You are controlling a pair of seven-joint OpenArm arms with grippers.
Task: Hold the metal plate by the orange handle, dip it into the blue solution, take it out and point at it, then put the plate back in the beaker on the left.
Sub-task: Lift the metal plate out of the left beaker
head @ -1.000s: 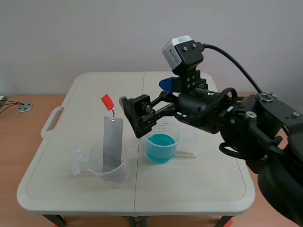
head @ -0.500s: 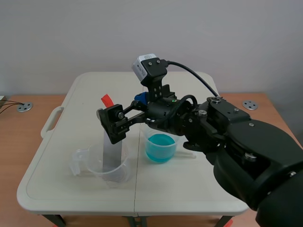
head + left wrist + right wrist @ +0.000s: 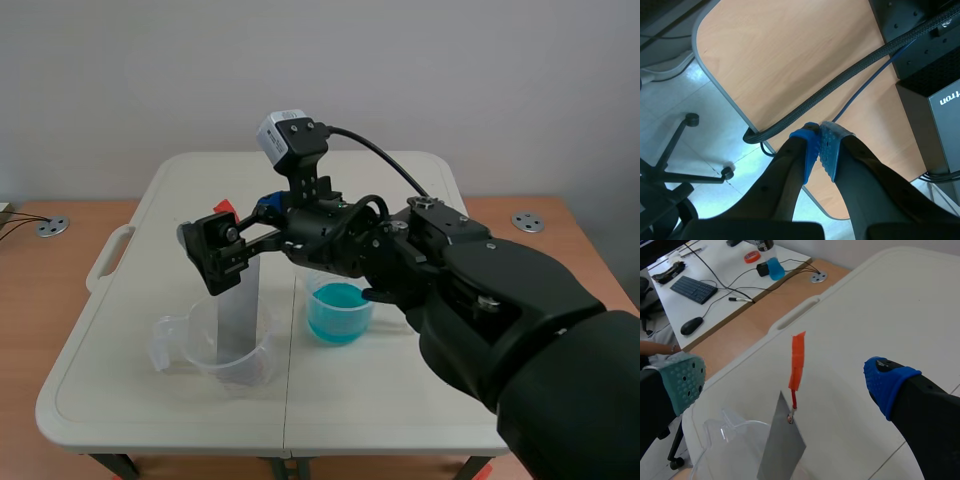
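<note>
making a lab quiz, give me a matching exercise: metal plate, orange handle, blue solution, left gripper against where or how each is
1 metal plate
2 orange handle
3 blue solution
4 left gripper

a shut on nothing
b in the right beaker
c between the open jaws of the right gripper, ungripped
d standing in the clear left beaker

Pairs: 1-d, 2-c, 3-b, 4-a

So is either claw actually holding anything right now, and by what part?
Nothing is held. The right gripper is open, its fingers either side of the orange handle, not touching it. The left gripper is shut on nothing.
</note>
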